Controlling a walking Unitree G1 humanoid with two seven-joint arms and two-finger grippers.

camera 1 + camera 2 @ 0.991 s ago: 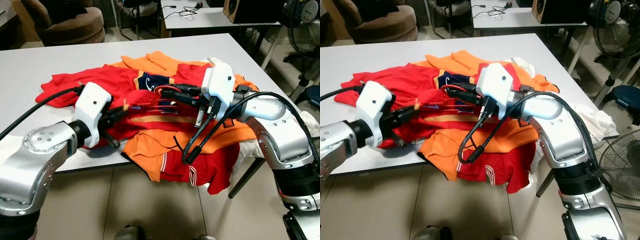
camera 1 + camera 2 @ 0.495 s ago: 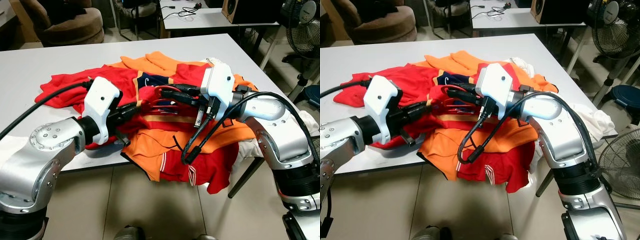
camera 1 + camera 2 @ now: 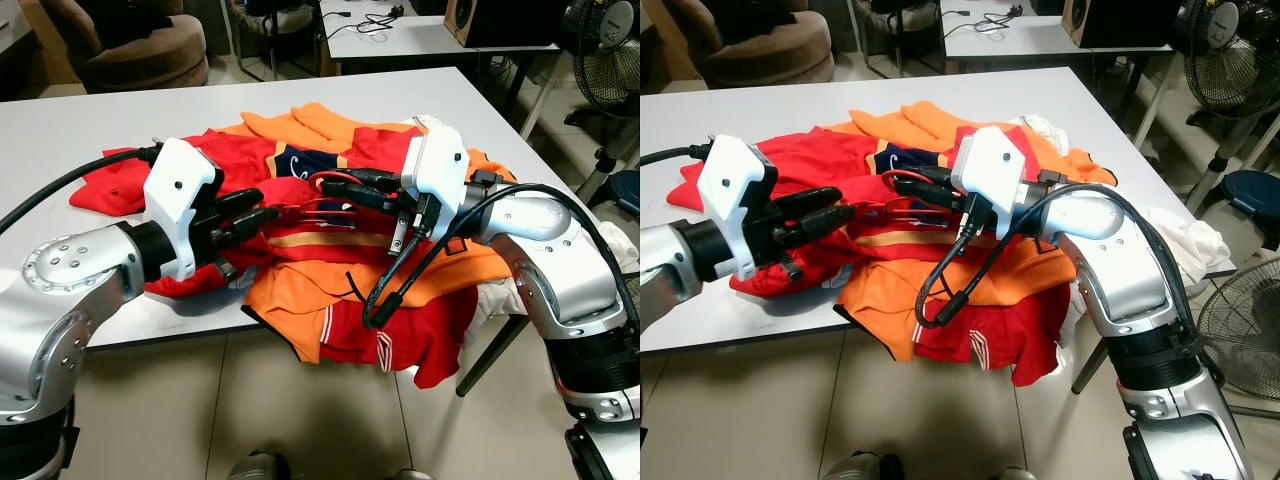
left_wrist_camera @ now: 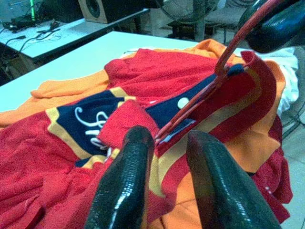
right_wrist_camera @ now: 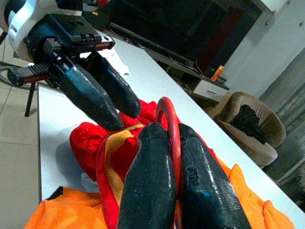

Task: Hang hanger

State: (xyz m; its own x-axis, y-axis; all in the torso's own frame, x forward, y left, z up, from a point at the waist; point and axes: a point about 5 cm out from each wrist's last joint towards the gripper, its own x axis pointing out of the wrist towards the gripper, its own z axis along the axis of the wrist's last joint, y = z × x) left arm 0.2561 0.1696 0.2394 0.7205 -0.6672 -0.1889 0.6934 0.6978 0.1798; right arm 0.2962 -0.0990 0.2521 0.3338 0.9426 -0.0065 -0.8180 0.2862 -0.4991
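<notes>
A red wire hanger (image 3: 322, 182) is threaded into a red jersey with orange bands and a navy collar patch (image 4: 90, 119), on top of a heap of red and orange clothes (image 3: 330, 290). My right gripper (image 3: 335, 190) is shut on the hanger's hook (image 5: 167, 107) and holds it just above the heap. My left gripper (image 3: 265, 203) is open, at the left of the hanger. Its fingers (image 4: 136, 157) point at the end of the hanger's lower arm (image 4: 190, 107), which sits just ahead of the gap between them.
The clothes lie on a white table (image 3: 60, 130), with some draped over its front edge. A white cloth (image 3: 1180, 235) hangs at the right corner. Behind stand a brown armchair (image 3: 130, 45), a second table (image 3: 420, 35) and a fan (image 3: 612, 60).
My left gripper reached right to the hanger, then drew back a little to the left and its fingers spread open. My right gripper has kept still with the hook.
</notes>
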